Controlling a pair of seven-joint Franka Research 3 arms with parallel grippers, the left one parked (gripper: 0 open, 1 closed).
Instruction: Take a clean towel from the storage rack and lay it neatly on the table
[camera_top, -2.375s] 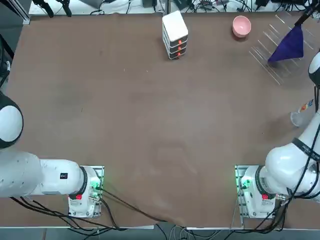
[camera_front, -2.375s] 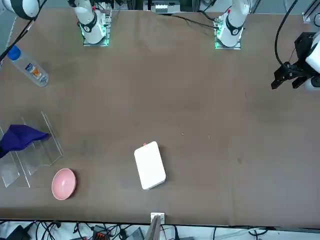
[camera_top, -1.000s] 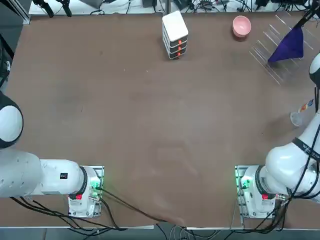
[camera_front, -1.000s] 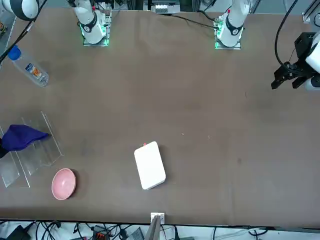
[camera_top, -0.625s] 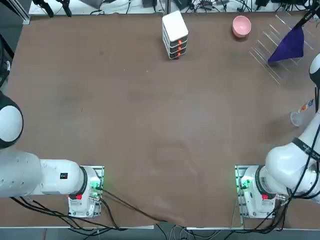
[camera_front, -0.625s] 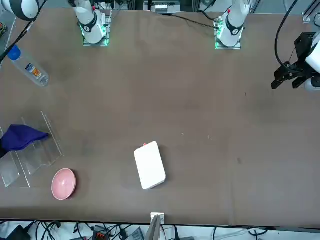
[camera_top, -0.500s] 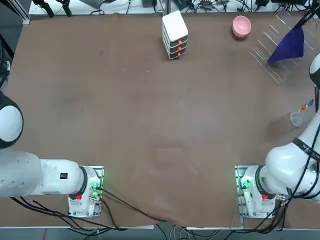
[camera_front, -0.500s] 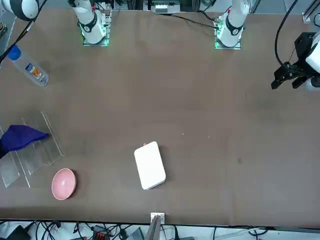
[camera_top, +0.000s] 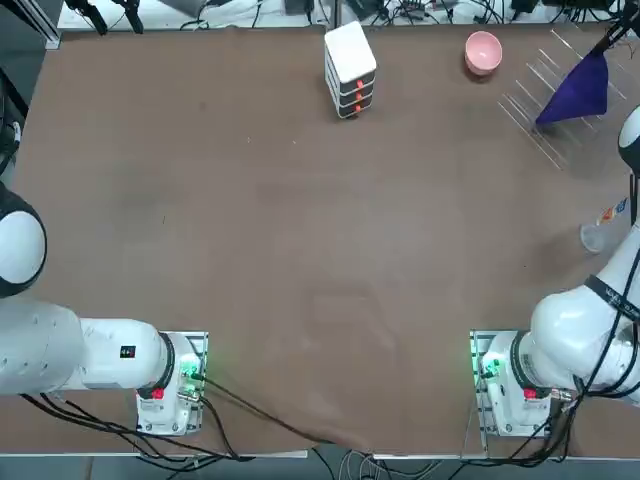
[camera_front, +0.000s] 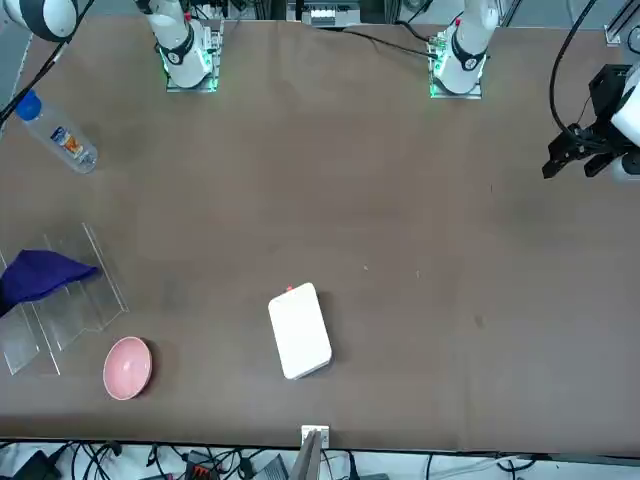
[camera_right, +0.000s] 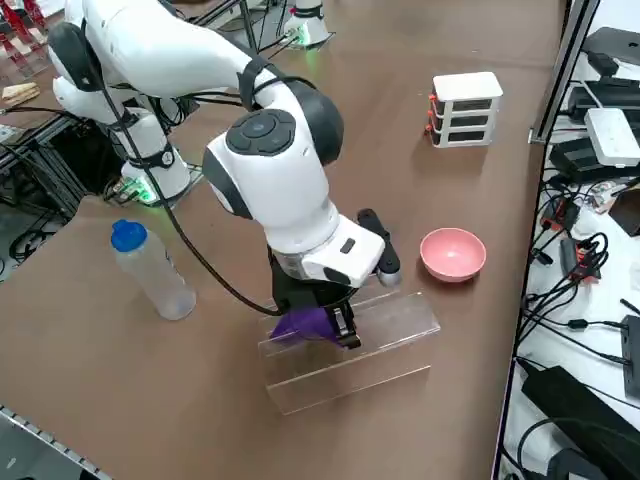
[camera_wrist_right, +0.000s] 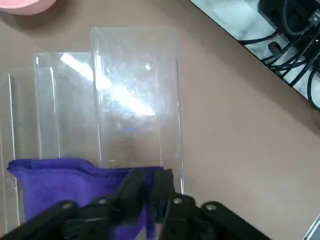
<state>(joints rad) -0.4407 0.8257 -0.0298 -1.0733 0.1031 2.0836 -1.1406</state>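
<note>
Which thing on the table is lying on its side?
The water bottle with the blue cap lies flat. The pink bowl and white stacked box sit upright.

The working right arm (camera_right: 270, 165) is glossy white, built of rounded shells with dark grey joint rings; black cables loop along it. Its black pincer (camera_wrist_right: 148, 192) has two slim fingers. Green lights glow at its base (camera_top: 497, 375).

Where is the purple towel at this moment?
The towel sits in the clear storage rack near the table's far right corner in the top view, beyond the pink bowl, with the right gripper shut on its upper edge.
</note>
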